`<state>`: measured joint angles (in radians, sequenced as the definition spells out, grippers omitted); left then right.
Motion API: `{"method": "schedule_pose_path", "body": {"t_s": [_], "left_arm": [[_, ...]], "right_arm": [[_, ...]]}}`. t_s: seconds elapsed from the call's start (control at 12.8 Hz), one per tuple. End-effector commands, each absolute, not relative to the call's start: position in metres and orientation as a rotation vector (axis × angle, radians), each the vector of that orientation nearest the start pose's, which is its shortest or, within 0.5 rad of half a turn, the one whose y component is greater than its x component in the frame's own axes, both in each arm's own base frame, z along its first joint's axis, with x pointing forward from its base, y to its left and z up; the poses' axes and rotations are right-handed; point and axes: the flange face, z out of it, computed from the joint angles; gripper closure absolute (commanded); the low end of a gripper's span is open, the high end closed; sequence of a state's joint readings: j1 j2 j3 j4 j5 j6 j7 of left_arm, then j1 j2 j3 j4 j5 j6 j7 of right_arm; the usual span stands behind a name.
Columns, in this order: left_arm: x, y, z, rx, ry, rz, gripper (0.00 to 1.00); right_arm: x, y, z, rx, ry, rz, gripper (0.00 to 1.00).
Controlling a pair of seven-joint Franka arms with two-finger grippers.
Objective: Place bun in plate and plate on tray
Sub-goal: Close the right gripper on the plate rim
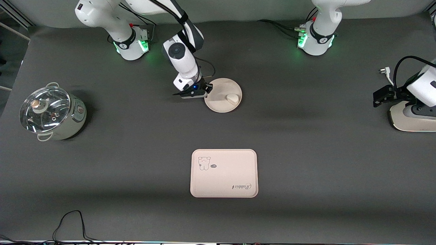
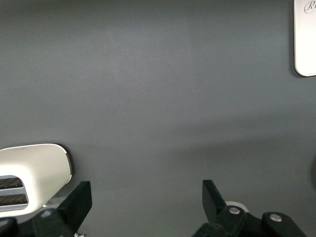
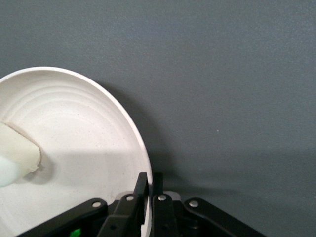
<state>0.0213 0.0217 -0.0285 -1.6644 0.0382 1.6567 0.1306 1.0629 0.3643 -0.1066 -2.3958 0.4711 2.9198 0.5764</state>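
The round cream plate (image 1: 219, 88) lies on the dark table near the robots' bases, with the small off-white bun (image 1: 233, 99) resting in it. My right gripper (image 1: 206, 91) is low at the plate's rim on the side toward the right arm's end, shut on that rim. In the right wrist view the rim (image 3: 140, 163) sits pinched between the gripper's (image 3: 150, 180) two black fingers, and the bun (image 3: 17, 153) lies deeper in the dish. The cream-pink tray (image 1: 223, 173) with its bear drawing lies nearer to the front camera. My left gripper (image 1: 378, 98) waits open at the left arm's end of the table; the left wrist view shows it (image 2: 145, 192) holding nothing.
A cream-white pot with a glass lid (image 1: 51, 114) stands toward the right arm's end. A white appliance (image 1: 408, 119) sits under the left arm, with a plug (image 1: 384, 70) beside it. A black cable (image 1: 68, 221) loops along the table's front edge. The tray's corner (image 2: 306, 39) shows in the left wrist view.
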Motion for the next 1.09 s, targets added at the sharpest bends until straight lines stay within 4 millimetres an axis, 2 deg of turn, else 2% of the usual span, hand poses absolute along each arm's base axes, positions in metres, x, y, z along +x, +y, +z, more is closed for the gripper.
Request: {"method": "schedule_pose_path", "body": {"t_s": [0.0,0.23,0.31,0.78,0.94,1.02], "left_arm": [[0.569,-0.002,0.580,-3.109,0.233,0.034,0.00],[0.568,-0.001,0.578,-3.114,0.162,0.045,0.00],[0.568,-0.001,0.578,-3.116,0.100,0.044,0.00],[0.570,0.000,0.574,-3.117,0.097,0.053,0.00],[0.575,-0.001,0.569,-3.123,0.094,0.058,0.00],[0.575,-0.001,0.567,-3.123,0.094,0.060,0.00]], "right_arm": [[0.319,0.398,0.188,-2.945,0.085,-0.025,1.00],[0.332,0.396,0.221,-2.909,0.104,0.000,1.00],[0.334,0.397,0.238,-2.892,0.101,0.014,1.00],[0.352,0.387,0.340,-2.782,0.043,0.037,1.00],[0.370,0.391,0.355,-2.762,0.047,0.015,1.00],[0.390,0.391,0.355,-2.759,0.025,-0.015,1.00]]}}
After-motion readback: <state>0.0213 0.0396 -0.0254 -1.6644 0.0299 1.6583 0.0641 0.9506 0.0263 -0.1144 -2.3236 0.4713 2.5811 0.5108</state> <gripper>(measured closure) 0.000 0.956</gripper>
